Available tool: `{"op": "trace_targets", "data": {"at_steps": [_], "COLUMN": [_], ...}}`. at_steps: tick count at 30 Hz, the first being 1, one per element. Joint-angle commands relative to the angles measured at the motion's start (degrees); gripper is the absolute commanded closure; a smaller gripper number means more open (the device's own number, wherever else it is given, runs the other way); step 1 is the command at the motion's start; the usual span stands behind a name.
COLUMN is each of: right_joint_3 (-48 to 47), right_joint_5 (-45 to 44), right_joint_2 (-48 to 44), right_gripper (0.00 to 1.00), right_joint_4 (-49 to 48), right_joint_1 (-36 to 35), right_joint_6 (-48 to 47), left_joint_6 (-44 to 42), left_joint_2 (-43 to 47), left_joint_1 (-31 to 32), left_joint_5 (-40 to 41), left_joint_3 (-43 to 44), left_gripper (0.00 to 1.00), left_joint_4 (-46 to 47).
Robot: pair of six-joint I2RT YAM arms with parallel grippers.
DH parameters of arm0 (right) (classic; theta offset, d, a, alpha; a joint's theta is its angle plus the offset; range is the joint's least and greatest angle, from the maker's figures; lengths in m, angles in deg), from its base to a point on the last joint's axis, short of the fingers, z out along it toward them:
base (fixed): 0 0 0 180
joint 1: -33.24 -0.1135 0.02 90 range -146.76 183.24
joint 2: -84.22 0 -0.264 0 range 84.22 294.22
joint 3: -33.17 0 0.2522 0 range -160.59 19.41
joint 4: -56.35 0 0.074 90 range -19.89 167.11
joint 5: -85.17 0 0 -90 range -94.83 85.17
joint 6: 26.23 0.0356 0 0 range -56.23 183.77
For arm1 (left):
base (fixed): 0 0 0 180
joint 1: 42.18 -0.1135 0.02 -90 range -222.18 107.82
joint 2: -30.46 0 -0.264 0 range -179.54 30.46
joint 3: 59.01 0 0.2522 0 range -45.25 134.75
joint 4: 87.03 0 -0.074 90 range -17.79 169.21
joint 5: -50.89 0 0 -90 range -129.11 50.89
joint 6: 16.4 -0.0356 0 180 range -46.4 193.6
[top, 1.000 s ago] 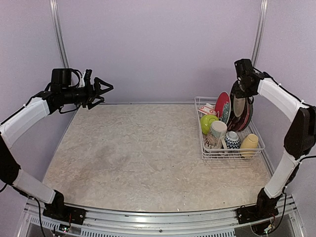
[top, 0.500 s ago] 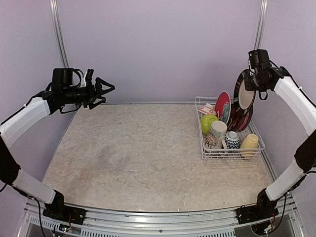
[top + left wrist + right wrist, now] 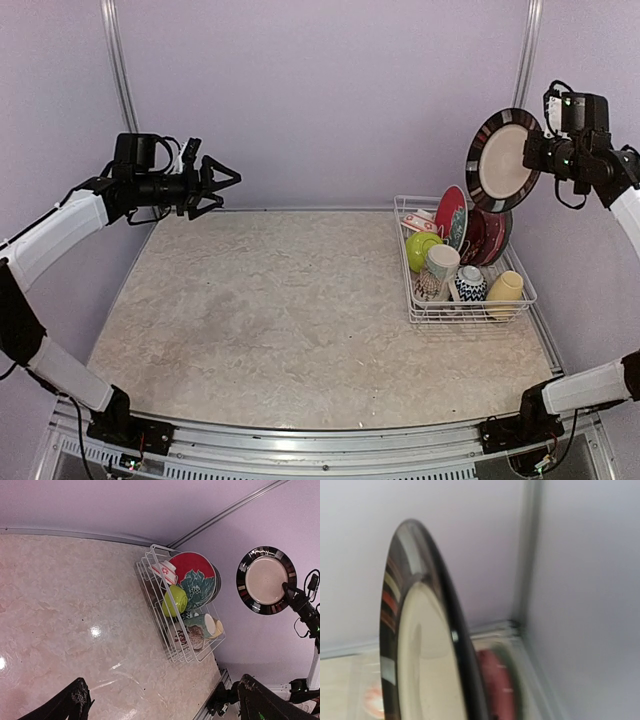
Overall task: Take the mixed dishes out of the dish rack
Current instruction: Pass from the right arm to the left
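Note:
The white wire dish rack (image 3: 470,319) stands at the table's right back; it also shows in the left wrist view (image 3: 150,587). It holds a red plate (image 3: 450,212), a dark red plate (image 3: 492,236), a lime-green bowl (image 3: 422,247), a beige patterned mug (image 3: 438,266), a blue patterned bowl (image 3: 470,284) and a pale-yellow mug (image 3: 505,290). My right gripper (image 3: 535,158) is shut on the rim of a dark-rimmed cream plate (image 3: 503,160), held upright high above the rack; the plate shows large left of centre in the right wrist view (image 3: 427,660). My left gripper (image 3: 225,185) is open and empty, high at the far left.
A small white bowl with red flowers (image 3: 420,221) lies at the rack's back left. The purple back wall and right wall stand close behind and beside the rack. A metal rail runs along the table's near edge (image 3: 320,440).
My right gripper has lifted the dark-rimmed plate up and to the right, out of the rack. My left gripper has shifted slightly right.

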Motion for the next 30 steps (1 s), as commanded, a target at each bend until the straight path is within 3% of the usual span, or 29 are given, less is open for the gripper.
{"op": "trace_targets", "data": {"at_steps": [1, 9, 13, 19, 24, 26, 30], "right_joint_3": [2.0, 11.6, 18.4, 21.5, 22.9, 23.0, 23.5], "right_joint_5": [15.4, 40.7, 46.7, 48.1, 48.3, 48.5, 49.6], "right_joint_2": [-4.2, -2.0, 0.3, 7.0, 11.8, 13.5, 16.6], "right_gripper": [1.00, 1.00, 1.00, 1.00, 1.00, 1.00, 1.00], "right_joint_4": [-11.5, -22.8, -34.5, -44.9, -52.0, -54.1, -59.0], "right_joint_1": [0.4, 0.1, -3.2, -11.3, -16.0, -17.6, -19.9], "right_joint_6": [6.6, 18.3, 25.5, 32.3, 35.7, 36.5, 38.9], "left_joint_6": [-0.7, -1.7, -0.8, 13.0, 23.8, 24.4, 23.9], "left_joint_2": [-2.9, -5.8, -7.3, -14.2, -17.2, -17.7, -18.9], "left_joint_1": [0.4, 0.3, 0.5, 2.6, 5.3, 6.3, 7.8], "left_joint_5": [-2.4, -4.1, -9.9, -25.6, -31.3, -31.5, -31.7], "left_joint_3": [1.5, 3.4, 3.6, 0.2, -3.9, -4.3, -3.8], "left_gripper": [0.01, 0.01, 0.01, 0.03, 0.03, 0.05, 0.17], "left_joint_4": [-1.8, -4.2, -2.4, 13.5, 29.5, 30.7, 29.5]}}
